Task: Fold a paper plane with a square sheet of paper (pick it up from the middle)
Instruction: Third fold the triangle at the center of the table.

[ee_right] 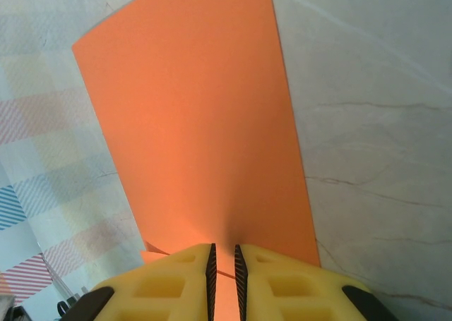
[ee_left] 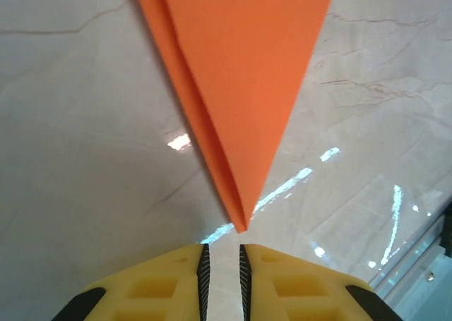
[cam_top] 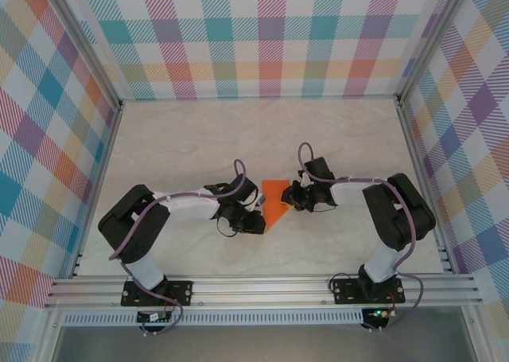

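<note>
The square sheet of paper (cam_top: 274,200) is bright orange and folded into a creased wedge, its point toward the near edge. It lies between the two arms at mid-table. In the left wrist view the paper (ee_left: 240,67) narrows to a tip just ahead of my left gripper (ee_left: 221,254), whose jaws stand slightly apart with bare table between them. My left gripper (cam_top: 256,216) sits at the wedge's left side. My right gripper (ee_right: 223,254) is slightly open over the paper (ee_right: 205,123), with orange showing between the pads. It is at the wedge's right side (cam_top: 292,199).
The pale marble table (cam_top: 199,139) stretches open behind and beside the arms. Plaid walls (cam_top: 270,36) close in the back and both sides. An aluminium rail (cam_top: 262,286) runs along the near edge by the arm bases.
</note>
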